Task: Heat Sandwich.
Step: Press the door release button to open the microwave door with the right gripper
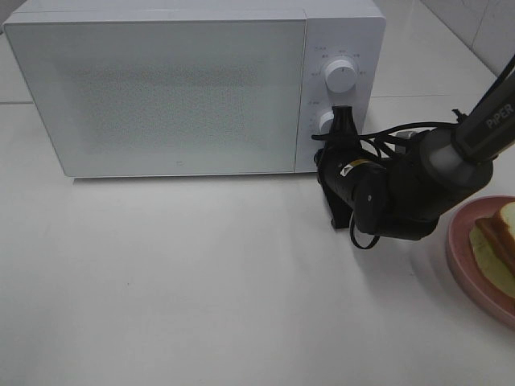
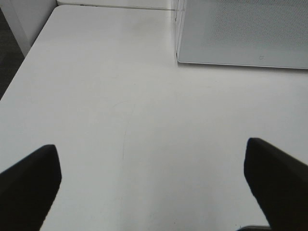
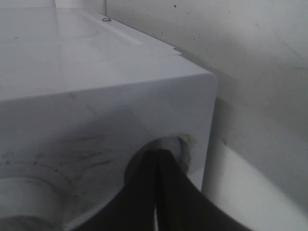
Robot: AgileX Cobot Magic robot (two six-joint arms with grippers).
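Right end effector [image 1: 344,121] closed at the microwave's [image 1: 161,88] lower dial [image 1: 324,122]; sandwich on its plate at the right edge.

Only the high view shows the sandwich [image 1: 500,241]. It lies on a pink plate [image 1: 463,249] on the white surface [image 1: 201,281], near the right arm and apart from the microwave, whose door is closed. The right wrist view shows the black fingers [image 3: 139,192] meeting without a gap, tips at the round dial. Only the left wrist view shows the left end effector [image 2: 154,178], its fingers spread wide above the surface and holding nothing.
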